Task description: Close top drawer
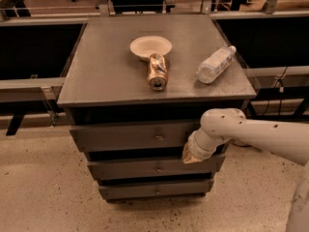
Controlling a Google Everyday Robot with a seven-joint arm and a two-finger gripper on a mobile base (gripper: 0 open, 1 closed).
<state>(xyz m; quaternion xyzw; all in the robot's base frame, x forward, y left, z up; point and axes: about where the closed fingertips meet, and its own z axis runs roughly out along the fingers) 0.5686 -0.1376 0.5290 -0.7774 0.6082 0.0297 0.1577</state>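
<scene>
The top drawer (pixel 130 136) is a wide grey panel with a small metal knob (pixel 158 135) at its centre. It stands out only a little from the cabinet, under the grey top. My white arm reaches in from the right, and my gripper (pixel 189 154) sits at the right end of the drawer front, at its lower edge. The wrist leaves the gripper's tip in view.
On the cabinet top (pixel 96 76) lie a paper bowl (pixel 150 46), a tipped can (pixel 157 71) and a plastic bottle (pixel 215 65) on its side. Two slimmer drawer fronts (pixel 155 168) sit below. Metal rails run left and right; speckled floor in front.
</scene>
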